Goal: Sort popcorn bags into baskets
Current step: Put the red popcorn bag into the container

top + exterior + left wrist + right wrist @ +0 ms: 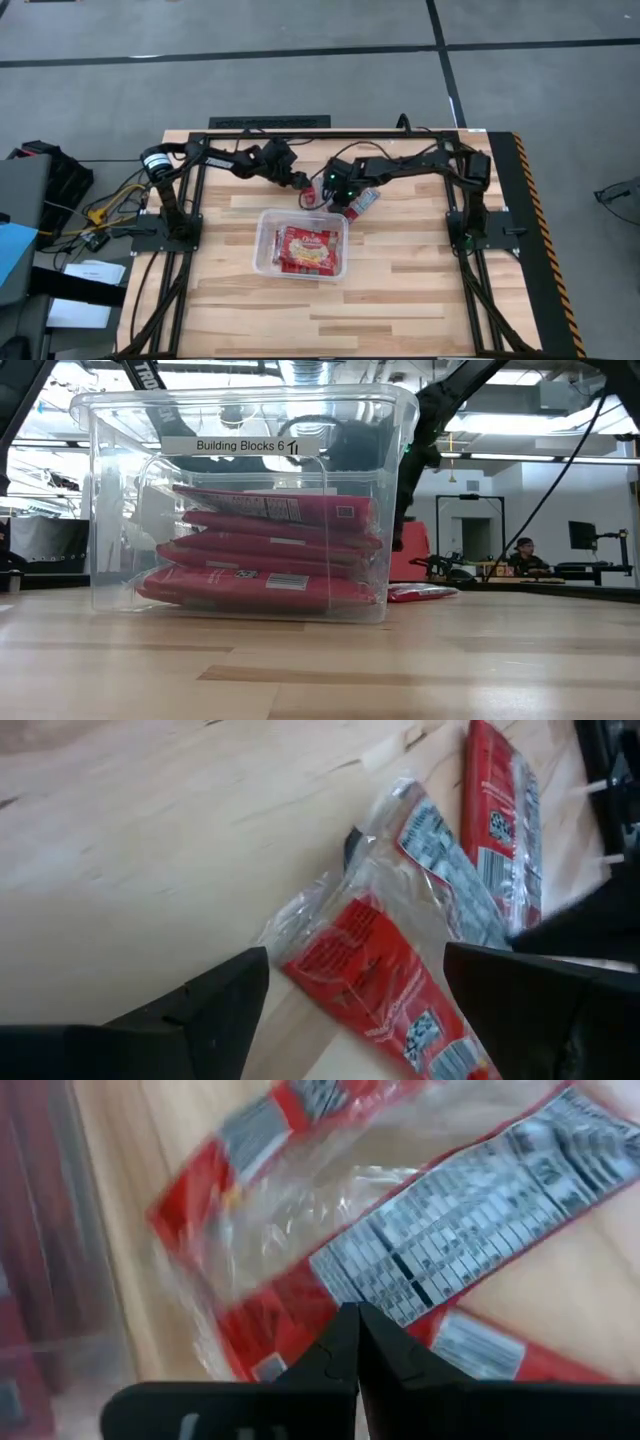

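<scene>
The clear tub (262, 240) stands mid-table and holds several red popcorn bags (310, 250), stacked flat in the low view (270, 550). Two more bags lie just beyond its far wall. One red bag (385, 970) in crinkled clear wrap lies below my open left gripper (356, 960) (300, 183), whose fingers stand on either side of it without touching. The other bag (364, 203) (480, 1230) is at my shut right gripper (357, 1315) (347, 200). A flat red bag (425, 592) rests on the table behind the tub. My right gripper is shut on the popcorn bag at the edge of its white printed panel (400, 1295), where the clear wrap crinkles. The fingers come from above, slanting down. The fingertips themselves hide the pinch, and I cannot tell whether the bag is lifted clear.
The tub carries a label strip reading Building Blocks (240, 446). Black frame rails (190, 250) run along the table's left and right sides, and cables (110, 205) lie off its left edge. Bare wood (330, 320) stretches from the tub toward the near edge.
</scene>
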Tool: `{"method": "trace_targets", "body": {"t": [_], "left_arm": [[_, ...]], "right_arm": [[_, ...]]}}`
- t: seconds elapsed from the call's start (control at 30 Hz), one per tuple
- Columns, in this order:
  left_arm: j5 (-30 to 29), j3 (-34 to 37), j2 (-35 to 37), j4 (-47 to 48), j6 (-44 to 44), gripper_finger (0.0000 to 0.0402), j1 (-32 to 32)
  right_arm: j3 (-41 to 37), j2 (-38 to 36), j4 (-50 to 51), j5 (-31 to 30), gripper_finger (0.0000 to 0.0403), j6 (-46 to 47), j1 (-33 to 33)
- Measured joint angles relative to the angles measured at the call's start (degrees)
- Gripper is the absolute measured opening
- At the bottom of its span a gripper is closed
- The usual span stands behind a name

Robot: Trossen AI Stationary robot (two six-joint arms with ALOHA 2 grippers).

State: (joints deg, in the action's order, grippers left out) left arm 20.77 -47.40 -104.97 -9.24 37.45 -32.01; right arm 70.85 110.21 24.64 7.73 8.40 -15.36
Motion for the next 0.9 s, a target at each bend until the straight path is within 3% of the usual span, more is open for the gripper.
{"method": "trace_targets", "body": {"t": [0.23,0.67,0.9], "left_arm": [[0.90,0.11,-0.20,-1.77,2.31,0.0300,0.30],[1.69,0.13,-0.22,-3.44,3.95,0.0300,1.30],[0.82,0.13,-0.22,-2.48,5.35,0.0300,1.81]], "right_arm": [[0.28,2.41,-8.49,0.75,0.0013,-1.25,-1.70],[0.13,2.56,-13.84,4.15,0.0009,-2.90,-5.48],[0.21,-1.22,-8.20,1.39,0.0017,-2.83,-5.70]]}}
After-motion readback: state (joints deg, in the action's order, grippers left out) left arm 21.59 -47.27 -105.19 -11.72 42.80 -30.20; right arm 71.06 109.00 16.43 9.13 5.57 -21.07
